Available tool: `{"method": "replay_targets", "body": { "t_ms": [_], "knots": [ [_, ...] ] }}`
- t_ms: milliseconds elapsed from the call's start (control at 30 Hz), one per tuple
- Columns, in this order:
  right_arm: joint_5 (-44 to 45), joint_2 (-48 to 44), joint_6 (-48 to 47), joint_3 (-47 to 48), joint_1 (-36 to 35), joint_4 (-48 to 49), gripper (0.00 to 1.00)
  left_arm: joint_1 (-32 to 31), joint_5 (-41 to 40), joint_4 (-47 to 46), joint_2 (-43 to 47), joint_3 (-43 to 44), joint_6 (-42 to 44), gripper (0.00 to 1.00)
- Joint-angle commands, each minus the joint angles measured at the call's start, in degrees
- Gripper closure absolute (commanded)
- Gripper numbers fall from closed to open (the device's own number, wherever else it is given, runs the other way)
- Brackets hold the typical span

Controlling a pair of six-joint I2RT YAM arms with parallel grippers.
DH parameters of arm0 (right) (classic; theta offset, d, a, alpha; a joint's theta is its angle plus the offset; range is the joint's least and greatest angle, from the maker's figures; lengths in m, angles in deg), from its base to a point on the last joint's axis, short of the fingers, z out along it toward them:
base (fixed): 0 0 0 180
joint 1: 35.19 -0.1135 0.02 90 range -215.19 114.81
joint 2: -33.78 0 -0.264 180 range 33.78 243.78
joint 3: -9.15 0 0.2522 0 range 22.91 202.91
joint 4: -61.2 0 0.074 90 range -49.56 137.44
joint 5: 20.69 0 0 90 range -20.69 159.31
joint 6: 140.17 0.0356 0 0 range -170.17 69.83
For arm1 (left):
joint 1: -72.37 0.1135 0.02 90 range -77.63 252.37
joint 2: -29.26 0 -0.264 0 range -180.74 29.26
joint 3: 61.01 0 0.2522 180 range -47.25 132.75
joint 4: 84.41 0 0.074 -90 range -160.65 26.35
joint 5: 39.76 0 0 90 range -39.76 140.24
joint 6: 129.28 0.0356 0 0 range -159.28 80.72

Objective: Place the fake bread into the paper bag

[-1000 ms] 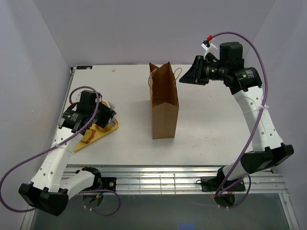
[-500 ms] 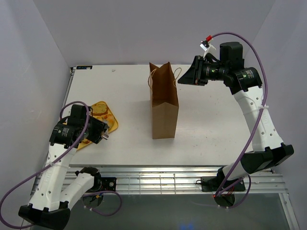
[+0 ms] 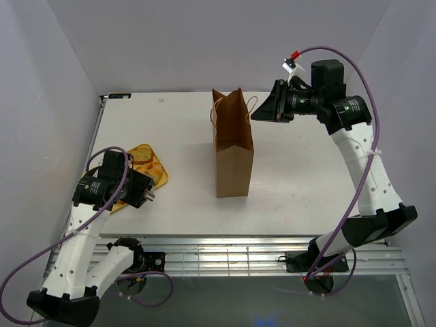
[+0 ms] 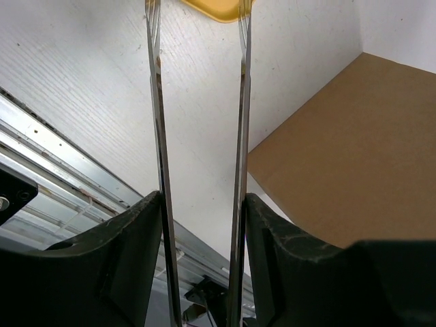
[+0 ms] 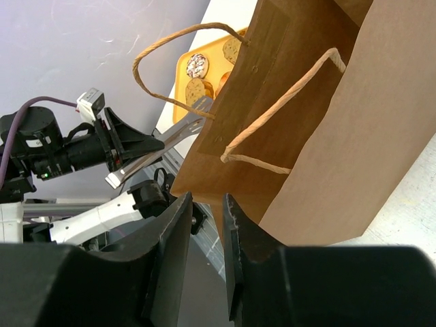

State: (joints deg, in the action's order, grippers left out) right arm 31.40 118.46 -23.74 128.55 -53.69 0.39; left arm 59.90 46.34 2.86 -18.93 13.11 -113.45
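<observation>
While both arms hung over the white worktop [image 3: 184, 129], the tall brown kraft paper bag [image 3: 233, 153] stood upright near its middle. Its mouth was open at the top, and two thin looped paper handles [image 5: 255, 164] stuck out from the rim. The fake bread [image 5: 196, 66] lay well off to the left, on a flat yellow plastic tray [image 3: 160, 174] by the worktop's left edge.

From the right wrist view I could make out a few small round golden-brown pieces with darker speckles and an orange-brown one beside them. All of them lay flat on the tray. From above, much of the tray was hidden under the left arm [image 3: 102, 187], and only two brown pieces showed at its far end.

The left jaws were two long thin metal fingers [image 4: 158, 136], parallel, with a clear gap and nothing between them. Their tips framed a corner of the tray, though I couldn't tell whether they touched it. The bag's flat brown side filled the right of that view.

The right jaws hung high, just beside the bag's top on its right and near a handle. Their two black fingers [image 5: 174, 259] were a narrow gap apart, gripping nothing.
</observation>
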Motion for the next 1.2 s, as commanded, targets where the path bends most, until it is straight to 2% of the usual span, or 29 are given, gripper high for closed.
{"method": "replay_targets", "body": {
  "t_ms": [0,167,1167],
  "knots": [
    [-1.3,-1.7,-0.2,0.3,-0.4,0.8,0.69,0.3,-1.5,-2.8,-0.6,-0.3,-0.4,0.4],
    [-1.3,-2.2,-0.2,0.0,-0.5,0.6,0.69,0.4,-3.7,-3.6,-1.6,-0.1,0.6,0.36],
    [-1.6,-0.7,-0.2,1.1,-0.7,0.5,0.68,6.6,2.8,-13.7,-6.4,-7.3,5.1,0.36]
  ]
}}
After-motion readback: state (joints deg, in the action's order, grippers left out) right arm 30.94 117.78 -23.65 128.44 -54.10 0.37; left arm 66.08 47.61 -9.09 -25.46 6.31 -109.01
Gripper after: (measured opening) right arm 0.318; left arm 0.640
